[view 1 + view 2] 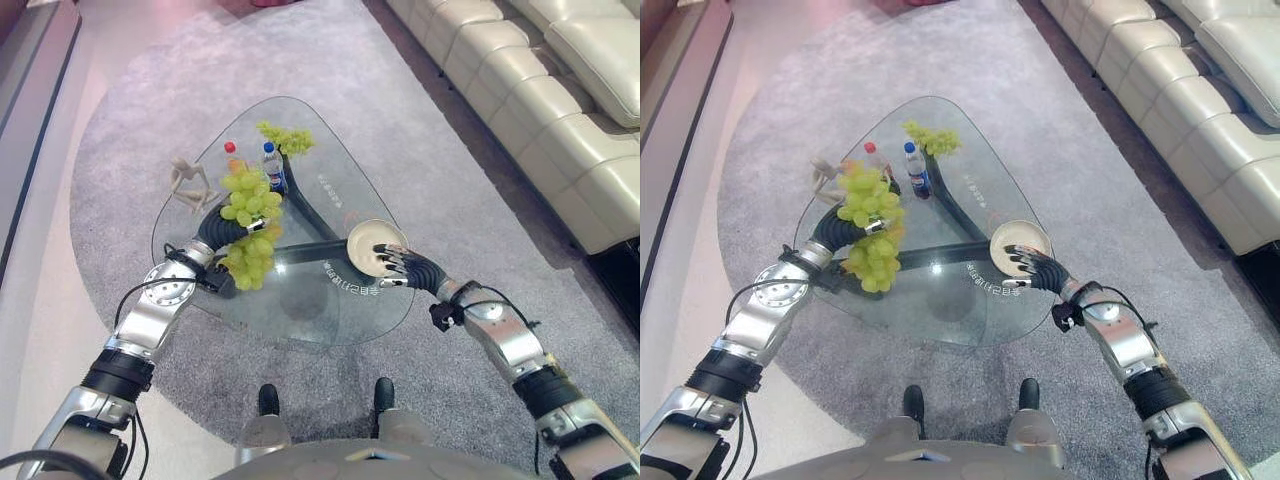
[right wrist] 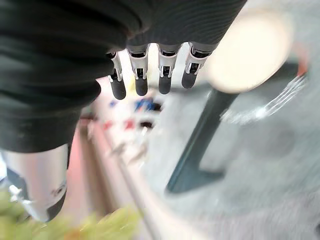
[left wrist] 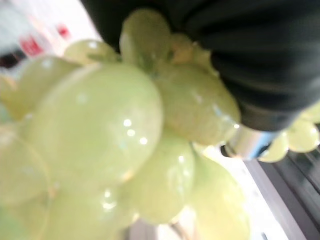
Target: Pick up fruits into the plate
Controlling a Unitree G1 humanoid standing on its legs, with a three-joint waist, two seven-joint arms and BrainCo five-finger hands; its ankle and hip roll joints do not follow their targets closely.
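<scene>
Grapes (image 1: 250, 225): a large green bunch, held up above the glass counter (image 1: 330, 325) by the left hand (image 1: 252, 232), whose fingers are curled into the cluster; the left wrist view has the berries pressed right against the hand's dark cover. Plate (image 1: 368, 243): cream, round, on the counter well apart from the held bunch. Right hand (image 1: 392, 265) hovers at the plate's near edge, fingers fairly straight, empty; contact with the plate is unclear. Second, smaller grape bunch (image 1: 288, 137) lies at the counter's far end, beside two small bottles (image 1: 273, 166). Pale wooden figure (image 1: 188, 182) stands past the held bunch.
</scene>
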